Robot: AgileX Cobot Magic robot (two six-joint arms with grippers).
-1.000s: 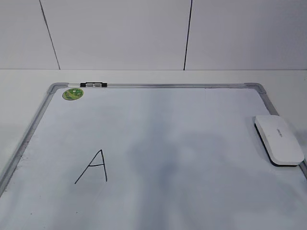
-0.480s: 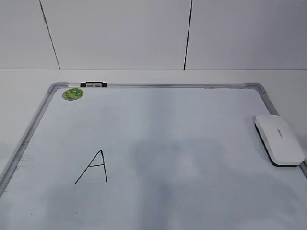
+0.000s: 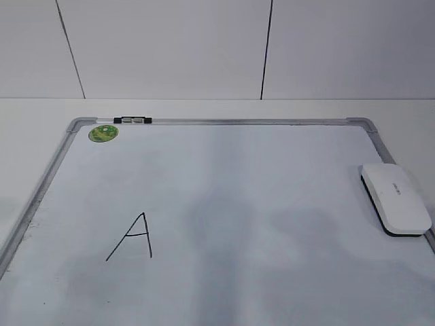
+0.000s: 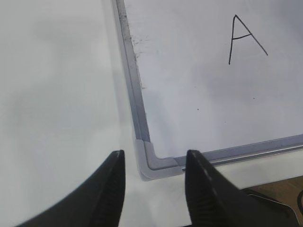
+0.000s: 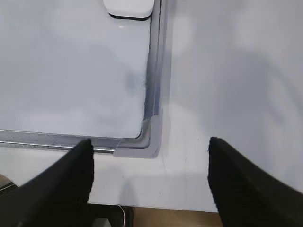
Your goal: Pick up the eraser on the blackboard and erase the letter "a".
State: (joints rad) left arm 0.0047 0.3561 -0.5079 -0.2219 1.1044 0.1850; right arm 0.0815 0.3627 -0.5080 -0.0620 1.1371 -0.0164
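The white eraser (image 3: 396, 198) lies on the right edge of the blackboard (image 3: 238, 121), black felt down. Its near end shows at the top of the right wrist view (image 5: 129, 7). An angular capital "A" (image 3: 136, 238) is drawn at the board's lower left and shows in the left wrist view (image 4: 244, 38). No lowercase cursive "a" is in view. My left gripper (image 4: 155, 156) is open and empty above the board's near left corner (image 4: 147, 163). My right gripper (image 5: 150, 142) is open wide and empty above the near right corner (image 5: 149, 142). Neither gripper shows in the exterior view.
A green round sticker (image 3: 103, 133) sits at the board's far left corner, beside a small black-and-silver clip (image 3: 132, 120) on the top frame. A panelled wall rises behind the table. The table's front edge (image 5: 189, 208) lies just below the board.
The eraser, the board and the "A" have not moved. Only the faint shadows on the board's middle have shifted a little.
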